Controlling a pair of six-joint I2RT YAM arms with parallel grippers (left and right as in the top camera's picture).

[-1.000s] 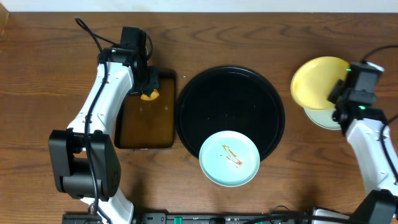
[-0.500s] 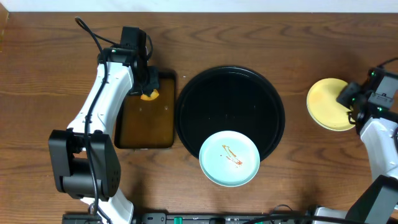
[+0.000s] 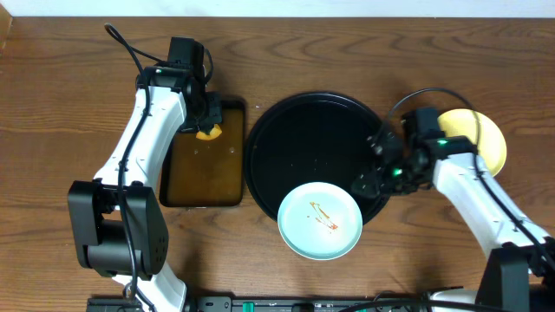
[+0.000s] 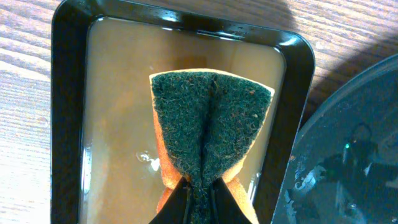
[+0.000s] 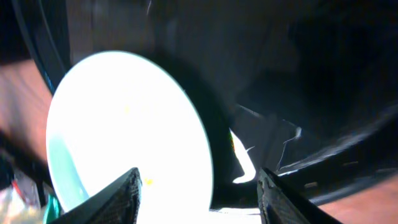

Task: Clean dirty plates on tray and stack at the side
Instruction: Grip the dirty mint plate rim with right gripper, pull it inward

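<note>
A pale mint-green plate (image 3: 319, 221) with reddish sauce smears rests on the front rim of the round black tray (image 3: 295, 130). In the right wrist view this plate (image 5: 124, 124) is a washed-out white disc. My right gripper (image 3: 368, 176) hovers open over the tray's right part, just right of that plate, with nothing held between its fingers (image 5: 121, 193). A pale yellow plate (image 3: 487, 143) lies on the tabletop at the right, partly hidden by my right arm. My left gripper (image 3: 206, 128) is shut on a green-topped orange sponge (image 4: 208, 118) above the brown tray (image 4: 68, 93).
The rectangular brown tray (image 3: 204, 165), black-rimmed and holding brownish liquid, sits left of the black tray (image 4: 348, 155). Cables trail near the right arm and the back left. Bare wood tabletop (image 3: 451, 251) lies to the front right.
My right gripper let go of the yellow plate at the right side, opened, and swung left over the black tray toward the mint plate. The left arm has not moved.
</note>
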